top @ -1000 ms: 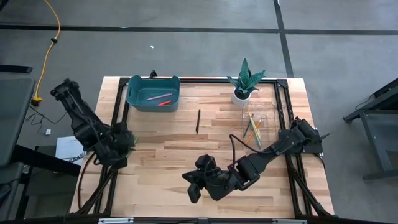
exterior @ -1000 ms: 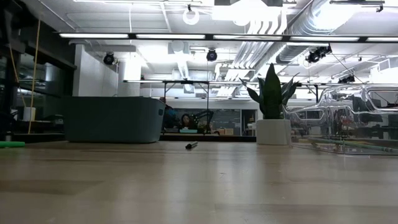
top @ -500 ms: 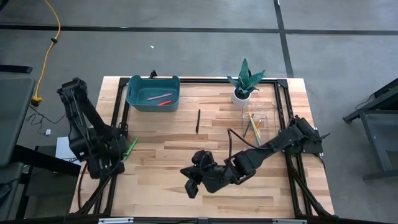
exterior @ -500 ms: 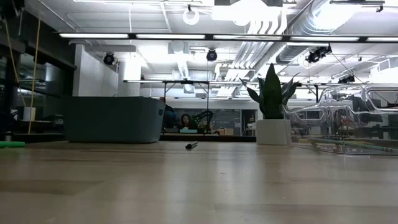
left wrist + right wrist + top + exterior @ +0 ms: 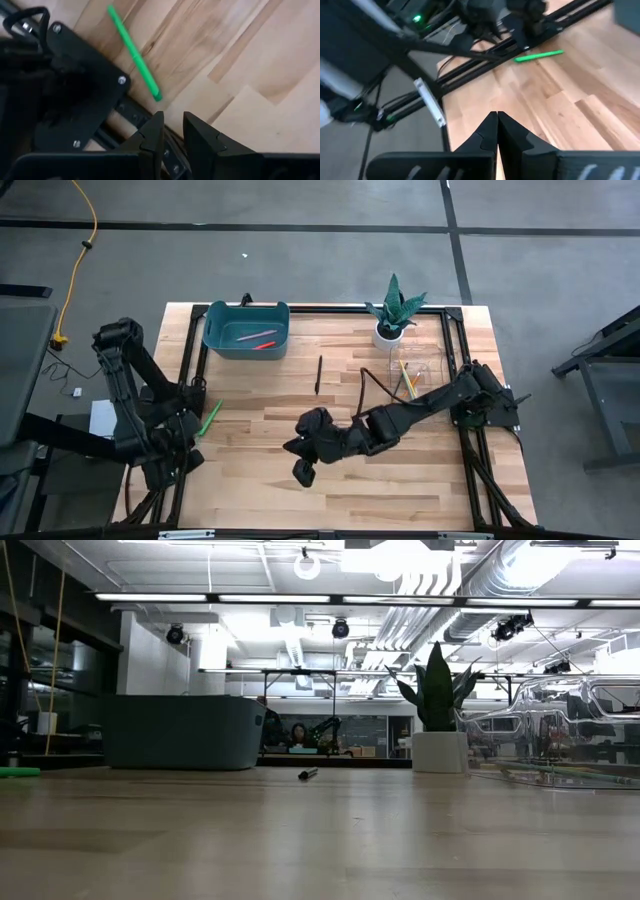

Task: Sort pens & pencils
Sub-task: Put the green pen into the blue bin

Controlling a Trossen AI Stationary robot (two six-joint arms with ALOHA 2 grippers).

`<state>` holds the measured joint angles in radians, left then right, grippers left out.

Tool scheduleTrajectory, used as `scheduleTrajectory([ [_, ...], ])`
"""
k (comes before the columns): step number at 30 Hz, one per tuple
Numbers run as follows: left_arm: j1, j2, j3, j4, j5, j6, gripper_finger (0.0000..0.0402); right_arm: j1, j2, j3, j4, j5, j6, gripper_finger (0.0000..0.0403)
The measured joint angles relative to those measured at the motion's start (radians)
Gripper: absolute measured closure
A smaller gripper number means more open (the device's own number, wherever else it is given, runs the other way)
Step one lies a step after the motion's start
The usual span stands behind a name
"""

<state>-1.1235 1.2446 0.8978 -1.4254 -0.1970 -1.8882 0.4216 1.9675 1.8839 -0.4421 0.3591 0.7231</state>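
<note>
Bright overhead light (wrist views blurred).

My work surface is a pale wooden table (image 5: 300,500) with a black frame along its edges. At its far left stands a teal bin (image 5: 246,330). A potted plant (image 5: 390,315) stands at the far right, with a clear container (image 5: 420,375) just near of it. A black pen (image 5: 318,374) lies bare around the middle, toward the far side. A green pen (image 5: 210,418) lies by the left edge.

Green pen (image 5: 209,418), black pen (image 5: 318,374), teal bin (image 5: 246,329), pale wood table (image 5: 300,410).
</note>
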Motion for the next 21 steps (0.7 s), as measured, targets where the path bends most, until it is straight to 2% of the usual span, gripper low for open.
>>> scheduleTrajectory([
  [5,0.033,0.033,0.0,-0.003,0.043,-0.004,0.0339,-0.003,0.0,0.0,0.002,-0.066,-0.059,0.0403],
  [13,0.079,0.056,-0.005,0.003,0.014,-0.004,0.0339,-0.005,0.0,0.0,0.003,-0.163,-0.096,0.0403],
  [21,0.155,0.056,-0.093,0.177,-0.03,0.001,0.0339,-0.005,0.0,0.0,0.005,-0.189,-0.103,0.0403],
])
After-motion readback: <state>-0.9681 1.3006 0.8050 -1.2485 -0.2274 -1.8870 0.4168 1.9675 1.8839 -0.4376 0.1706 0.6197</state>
